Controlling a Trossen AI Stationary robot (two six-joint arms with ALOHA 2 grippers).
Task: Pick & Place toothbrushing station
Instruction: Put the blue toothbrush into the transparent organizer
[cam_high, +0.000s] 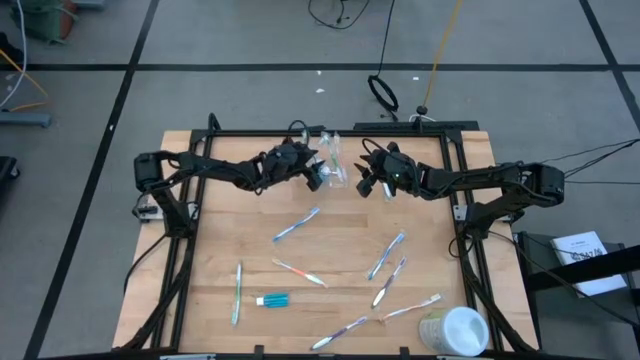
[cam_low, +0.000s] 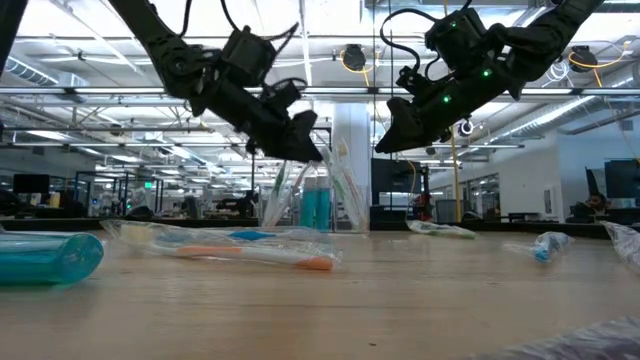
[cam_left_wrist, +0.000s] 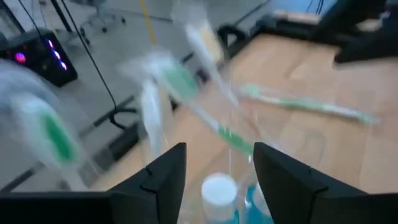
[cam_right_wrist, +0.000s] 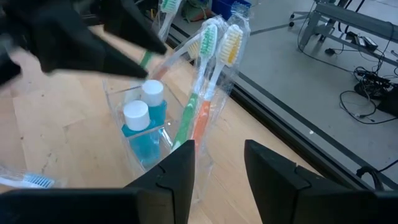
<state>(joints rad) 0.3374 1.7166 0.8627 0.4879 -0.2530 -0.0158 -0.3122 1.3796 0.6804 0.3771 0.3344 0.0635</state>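
A small clear cup (cam_high: 332, 163) stands upright on its base at the far middle of the table. In it are two blue toothpaste tubes with white caps (cam_right_wrist: 144, 121) and several wrapped toothbrushes (cam_right_wrist: 208, 56) that lean on its rim. My left gripper (cam_high: 319, 178) hangs open just left of the cup, above its rim. In its wrist view the fingers (cam_left_wrist: 214, 171) flank a white cap. My right gripper (cam_high: 367, 185) hangs open just right of the cup with nothing between its fingers (cam_right_wrist: 217, 165). More toothbrushes (cam_high: 297, 225) and one tube (cam_high: 273, 299) lie flat on the table.
Loose wrapped toothbrushes lie across the table's middle and near right (cam_high: 386, 256) (cam_high: 410, 308). One more lies at the near left (cam_high: 237, 292). A larger white cup (cam_high: 455, 330) stands upright at the near right corner. Black frame rails (cam_high: 190, 230) run along the table's sides.
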